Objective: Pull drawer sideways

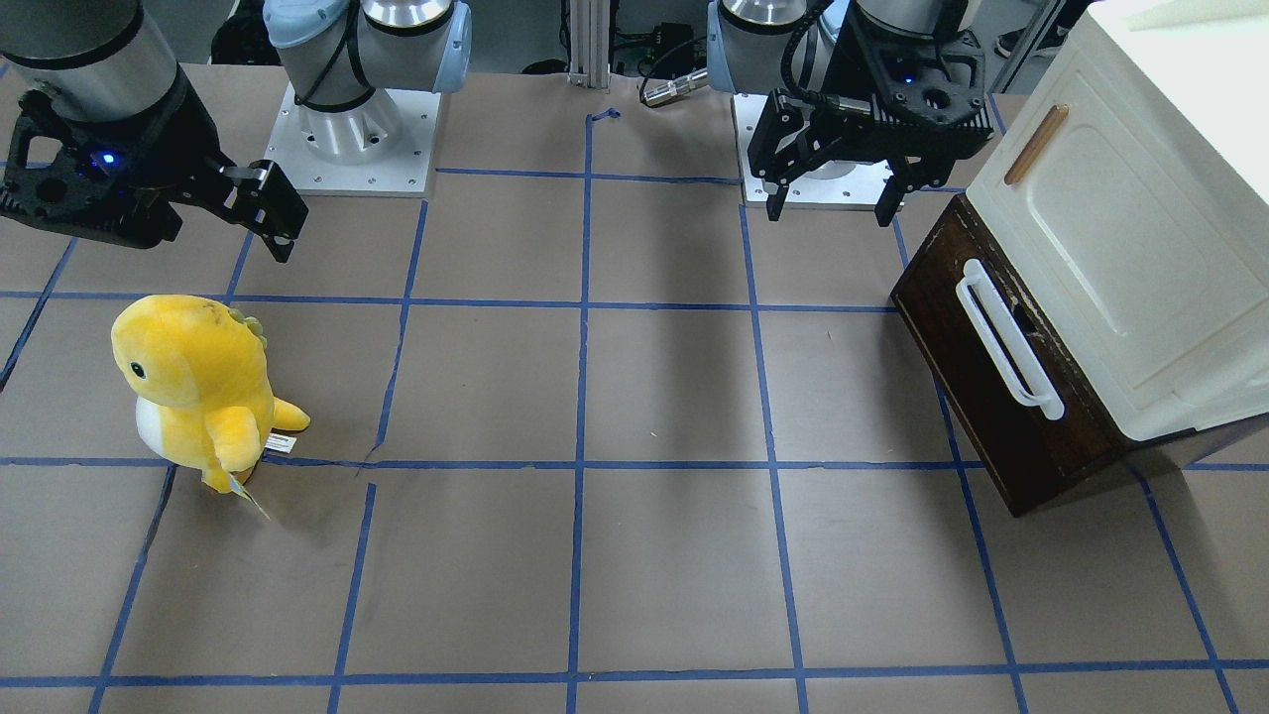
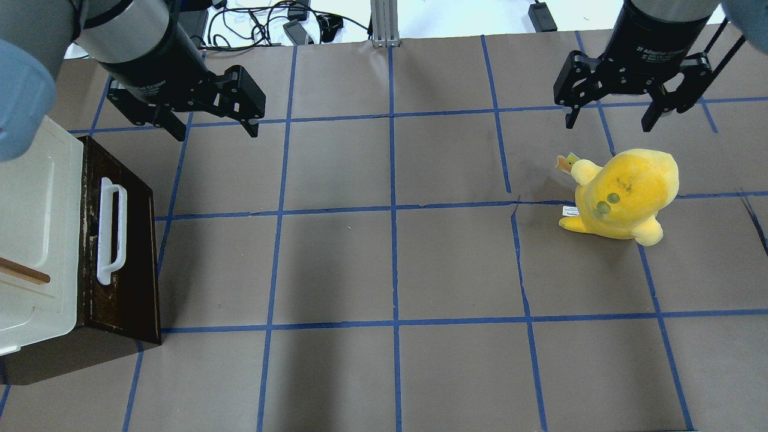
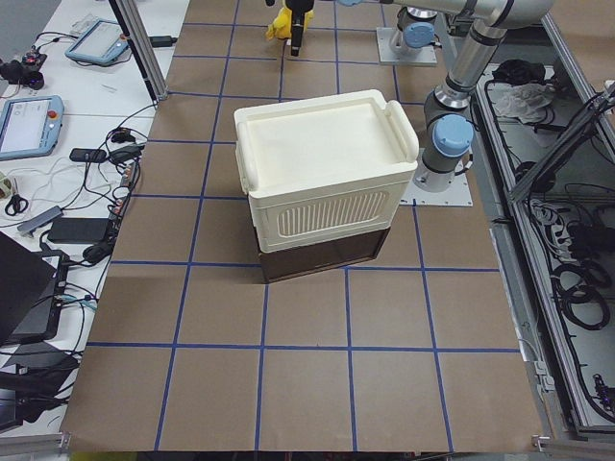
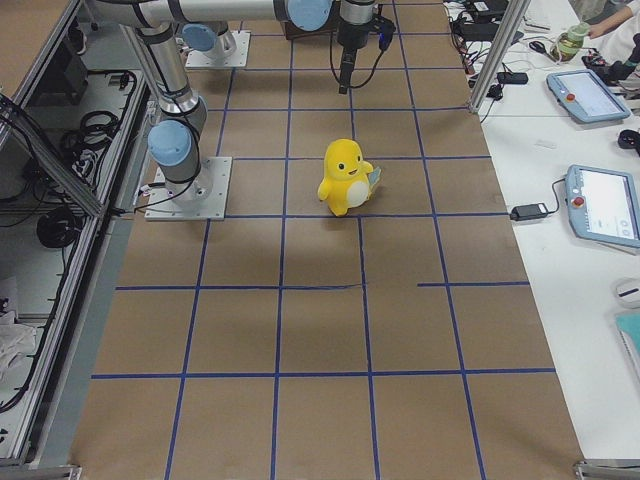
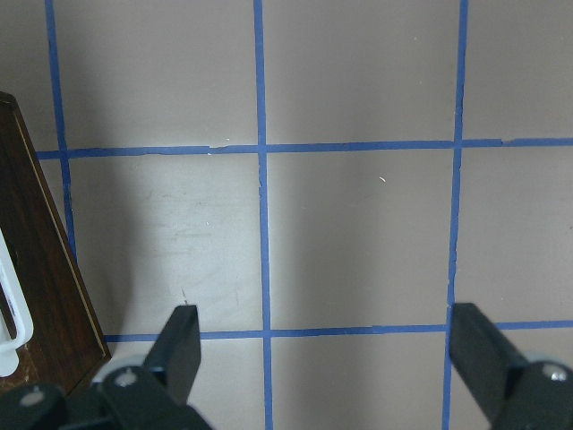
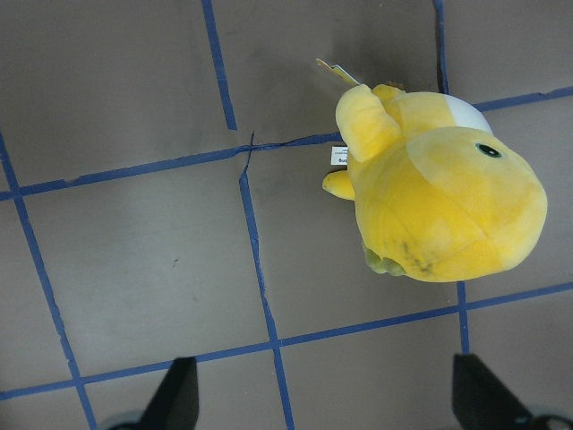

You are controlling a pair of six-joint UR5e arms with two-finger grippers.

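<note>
The drawer [image 2: 129, 264] has a dark brown wooden front with a long white bar handle [image 2: 111, 231] and sits under a cream cabinet at the table's left end. It also shows in the front view [image 1: 1001, 397] and at the left edge of the left wrist view [image 5: 36, 287]. None of its inside shows. My left gripper [image 2: 216, 133] is open and empty, hovering above the table beyond the drawer's far corner; it also shows in the front view [image 1: 829, 213] and the left wrist view [image 5: 327, 349]. My right gripper [image 2: 608, 125] is open and empty above the table near a plush toy.
A yellow plush toy [image 2: 624, 192] stands on the right half of the table, just below the right gripper, also in the right wrist view [image 6: 439, 206]. The cream cabinet [image 2: 30, 240] with a small wooden handle [image 1: 1036, 144] sits above the drawer. Blue tape lines grid the brown tabletop.
</note>
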